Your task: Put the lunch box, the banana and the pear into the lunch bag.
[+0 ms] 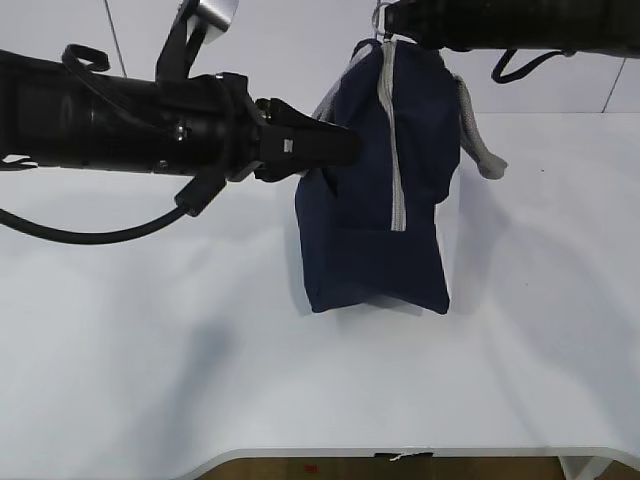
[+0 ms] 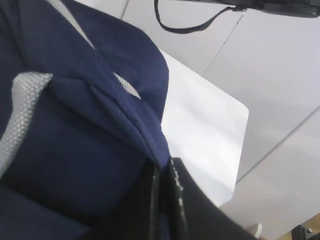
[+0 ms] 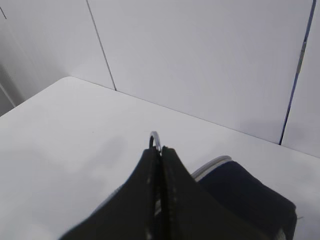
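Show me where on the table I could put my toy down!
Bare table stretches in front of the lunch bag to the near edge, and to its right. It's crowded beside the bag's left, where the left gripper pinches fabric, and at its top, where the right arm reaches in.

Bright even light, soft shadows, blurred wrist-view foregrounds

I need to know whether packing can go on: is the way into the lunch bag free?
No. The lunch bag looks zipped shut, its grey zipper running unbroken down the side; the right gripper pinches the ring pull. No food is visible.
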